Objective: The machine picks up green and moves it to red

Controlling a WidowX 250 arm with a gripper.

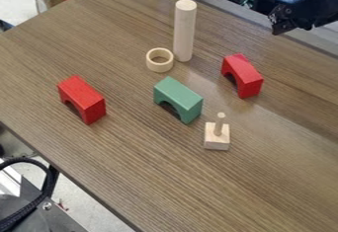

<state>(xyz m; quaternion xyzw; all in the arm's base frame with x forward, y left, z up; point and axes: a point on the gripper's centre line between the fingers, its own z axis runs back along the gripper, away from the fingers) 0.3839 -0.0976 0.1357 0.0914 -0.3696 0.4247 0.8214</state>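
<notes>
My gripper (282,24) is at the far right, above the table (277,181). Can't tell from here if it's wide or narrow, or if it has anything in it. I'd confirm it's wide before descending.

Nearest to me: right red block (244,73), arch shape, well apart from the gripper. Left of that, a tall wooden cylinder (185,31) standing upright, with a wooden ring (160,68) just beside it.

Green block (178,94), the target, is mid-table between the two reds, also an arch, opening down. Wooden peg on a square base (217,138) is near its right end, nearer side. Left red block (82,94) is farthest from me, well apart from green.

Step in hand: approach green; job's at the start, I judge.

Risks:
- Coming in low from the far right could knock the cylinder, likely tippy, or shove right red.
- Opening too wide or misaligned with green's slanted lie could clip the peg or grab a corner; block twists out.
- "Red" is ambiguous, two of them. Wrong pick fails the task.
</notes>
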